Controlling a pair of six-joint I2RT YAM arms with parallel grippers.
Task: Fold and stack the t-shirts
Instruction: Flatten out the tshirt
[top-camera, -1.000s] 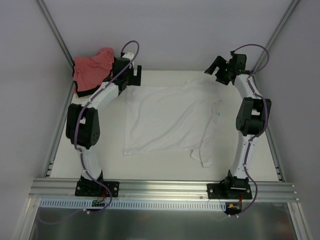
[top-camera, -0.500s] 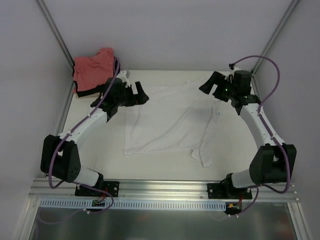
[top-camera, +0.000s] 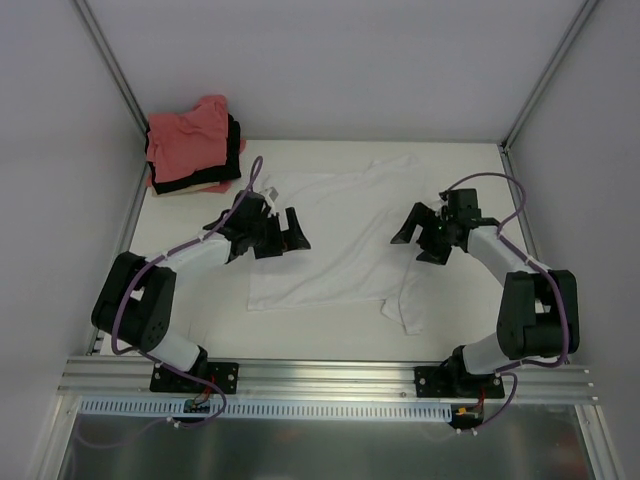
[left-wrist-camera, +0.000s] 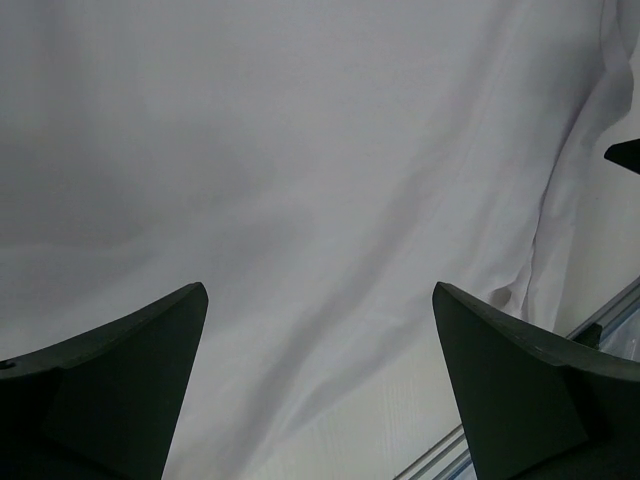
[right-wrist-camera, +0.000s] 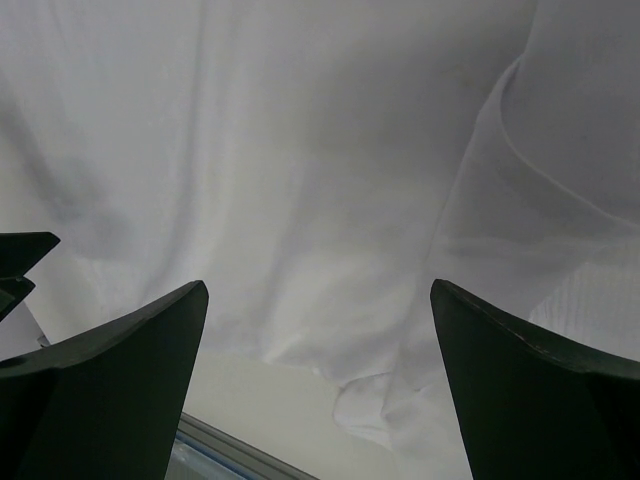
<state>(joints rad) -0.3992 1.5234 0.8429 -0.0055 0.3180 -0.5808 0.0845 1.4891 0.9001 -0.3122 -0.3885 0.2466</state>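
stacked shirts (top-camera: 190, 150) far left; white t-shirt (top-camera: 335, 240) spread out, unfolded. left gripper (top-camera: 287, 229), right gripper (top-camera: 412, 240): jaws spread, empty.

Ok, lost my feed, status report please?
Both open: left gripper, right gripper, hovering over white shirt. Shirt spread out, not yet folded. Nothing in the way; pile sits back left, clear of both arms.

Likely lab: aluminium rail (top-camera: 320, 375), white walls (top-camera: 320, 60)
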